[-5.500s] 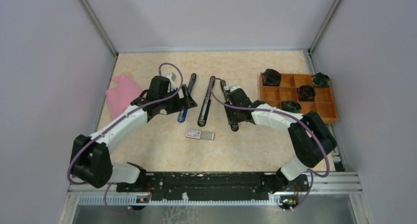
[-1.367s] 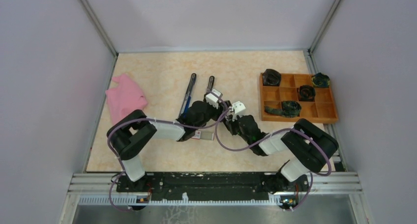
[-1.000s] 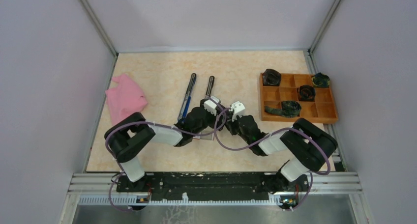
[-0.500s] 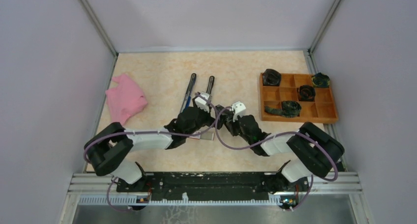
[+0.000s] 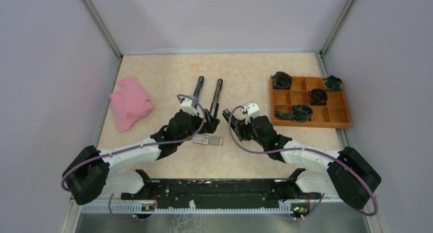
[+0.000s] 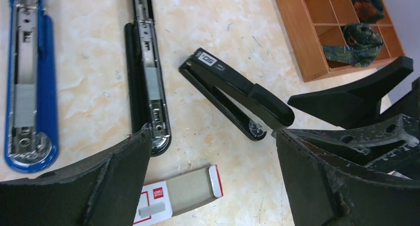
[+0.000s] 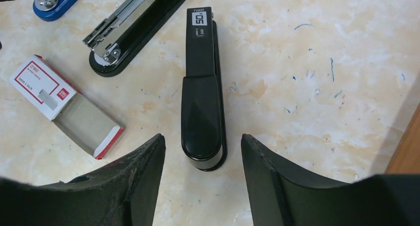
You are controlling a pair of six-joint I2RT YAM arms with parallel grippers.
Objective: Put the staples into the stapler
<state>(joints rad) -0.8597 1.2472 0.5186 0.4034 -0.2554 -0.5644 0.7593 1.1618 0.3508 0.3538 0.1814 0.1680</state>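
The staples box (image 5: 208, 140), white with red print, lies flat with its grey drawer slid out; it also shows in the left wrist view (image 6: 176, 196) and the right wrist view (image 7: 64, 104). A closed black stapler (image 7: 203, 92) lies beside it, seen also in the left wrist view (image 6: 235, 94). An opened black stapler (image 5: 217, 94) and an opened blue stapler (image 6: 27, 82) lie further back. My left gripper (image 6: 212, 137) is open and empty above the box. My right gripper (image 7: 202, 137) is open, its jaws either side of the closed stapler's front end.
An orange compartment tray (image 5: 311, 124) with dark rolled items stands at the right. A pink cloth (image 5: 130, 102) lies at the left. The two grippers (image 5: 212, 124) (image 5: 228, 116) are close together at mid-table. Walls enclose the table on three sides.
My left arm has drawn back left and towards the near edge, uncovering the staples box. My right arm has stretched out, its gripper still over the closed stapler.
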